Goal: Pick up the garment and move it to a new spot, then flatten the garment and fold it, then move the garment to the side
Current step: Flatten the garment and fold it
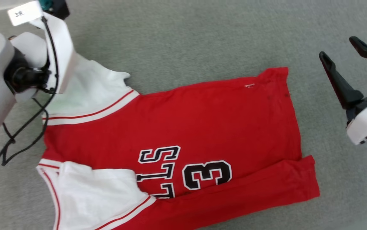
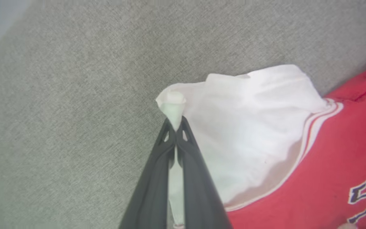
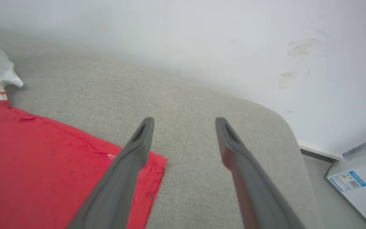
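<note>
Garment (image 1: 202,127) lies front-up on the grey cushion (image 1: 186,38). Left gripper (image 2: 176,125) is pinched on a thin tip of the white sleeve (image 2: 249,127). Right gripper (image 1: 337,47) hovers spread apart beside the hem. Risk: that small pinch slipping under pull, or one-sided dragging bunching the cloth.

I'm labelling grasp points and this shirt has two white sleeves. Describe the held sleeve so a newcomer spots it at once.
On the grey fabric surface lies the red garment, lettering up. The held sleeve is the white one on its far edge. Unlike the near sleeve, lying loose beside the letters, its tip is bunched in the shut left pincer.
</note>
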